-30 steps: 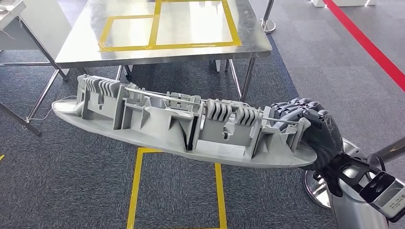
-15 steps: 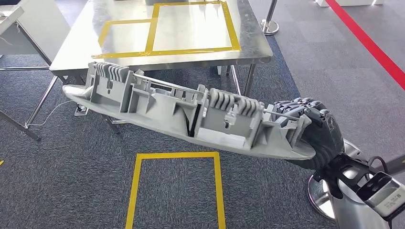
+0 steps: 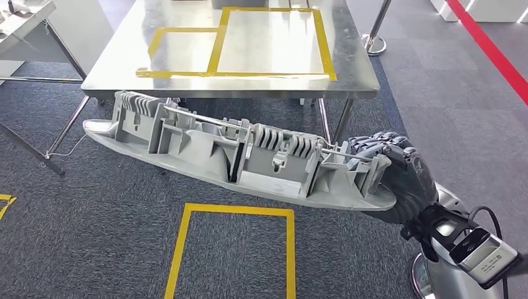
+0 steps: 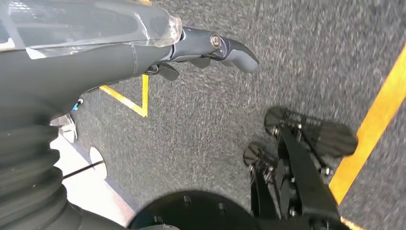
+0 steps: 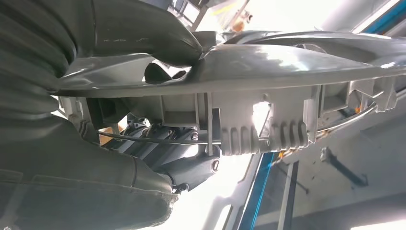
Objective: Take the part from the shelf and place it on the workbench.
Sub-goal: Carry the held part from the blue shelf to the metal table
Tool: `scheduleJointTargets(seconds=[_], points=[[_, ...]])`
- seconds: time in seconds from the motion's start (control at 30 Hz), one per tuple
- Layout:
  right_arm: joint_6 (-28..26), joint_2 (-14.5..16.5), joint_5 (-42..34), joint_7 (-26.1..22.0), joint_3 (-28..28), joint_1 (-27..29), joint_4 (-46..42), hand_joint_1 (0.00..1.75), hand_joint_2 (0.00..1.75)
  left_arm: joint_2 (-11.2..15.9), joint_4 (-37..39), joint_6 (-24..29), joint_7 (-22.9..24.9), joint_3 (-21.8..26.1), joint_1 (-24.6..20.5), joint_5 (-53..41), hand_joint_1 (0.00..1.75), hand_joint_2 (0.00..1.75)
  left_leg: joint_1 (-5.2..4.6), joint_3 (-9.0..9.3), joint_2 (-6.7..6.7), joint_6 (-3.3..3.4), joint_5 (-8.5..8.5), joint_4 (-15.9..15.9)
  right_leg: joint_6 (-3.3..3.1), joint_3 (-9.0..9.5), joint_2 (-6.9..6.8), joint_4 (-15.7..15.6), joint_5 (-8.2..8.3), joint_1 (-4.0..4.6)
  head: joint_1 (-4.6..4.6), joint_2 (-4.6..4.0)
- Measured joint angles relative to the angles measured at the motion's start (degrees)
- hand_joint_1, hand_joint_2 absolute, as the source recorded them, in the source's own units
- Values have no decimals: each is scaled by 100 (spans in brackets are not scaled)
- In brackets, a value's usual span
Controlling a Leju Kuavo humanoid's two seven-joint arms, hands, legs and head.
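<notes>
Currently carried: long grey moulded plastic part (image 3: 236, 159), gripped at one end by right hand (image 3: 398, 177), cantilevered above carpet just short of steel counter (image 3: 124, 65). Left hand (image 4: 210, 48) empty, fingers loosely extended. Recommended: raise far end above counter edge, keep level, lower inside yellow-taped rectangle (image 3: 274, 40).

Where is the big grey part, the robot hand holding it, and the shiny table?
grey part (image 3: 218, 152), head view, on its ribbed middle.
right hand (image 3: 408, 177), head view, on the dark back of the hand.
workbench (image 3: 187, 78), head view, on its bare front edge.
</notes>
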Motion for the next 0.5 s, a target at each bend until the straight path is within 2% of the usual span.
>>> scheduleJointTargets(seconds=[0.03,0.1,0.17,0.2,0.23,0.27,0.3,0.33,0.37,0.4,0.5], points=[[-15,-3,17,-39,16,3,0,175,175,5,0,0,-4,-3,-1,-4,0,175,29,61,-47,18,0,-22,31,-66,94,160,-29,-13,8,0],[-29,-7,35,-92,51,13,0,175,175,13,0,0,-13,-11,-20,-7,0,175,70,136,-132,45,-15,-48,96,-422,300,761,-196,-45,24,-1],[-39,-8,39,-110,68,35,1,175,175,13,0,0,-16,-15,-25,-7,0,175,85,165,-216,52,-62,-49,156,-879,368,1364,-463,-69,24,-1],[-44,-9,42,-110,73,45,3,175,175,12,0,0,-16,-16,-18,-7,0,175,92,195,-255,42,-96,-48,175,-1020,373,1458,-522,-81,25,-1],[-50,-11,45,-111,76,52,5,175,175,11,0,-1,-16,-17,-10,-7,0,175,102,241,-291,25,-134,-48,186,-1060,374,1353,-457,-95,24,-1],[-55,-14,48,-111,81,56,7,175,175,11,0,-2,-16,-17,-5,-7,0,175,113,300,-320,1,-177,-47,196,-1007,374,1068,-262,-110,25,-1],[-63,-17,50,-114,89,58,8,175,175,11,0,-3,-16,-17,-2,-7,0,175,122,351,-344,-30,-227,-48,204,-893,373,668,31,-128,26,-1],[-75,-21,51,-125,98,62,12,175,175,12,0,-5,-17,-17,-2,-7,0,175,125,410,-363,-66,-280,-38,197,-789,369,310,244,-137,26,-1],[-90,-25,55,-142,110,70,20,175,175,12,0,-6,-19,-17,-3,-7,0,175,123,446,-374,-106,-330,-34,174,-706,364,61,384,-136,25,-1],[-106,-28,59,-166,122,79,28,175,175,13,0,-7,-21,-17,-2,-5,0,175,117,469,-376,-150,-371,-31,133,-664,365,-69,456,-131,23,-1],[-139,-40,75,-217,152,84,44,175,175,9,0,-8,-32,-17,0,1,0,175,117,513,-355,-250,-408,39,-14,-577,387,-93,453,-125,17,-1]])
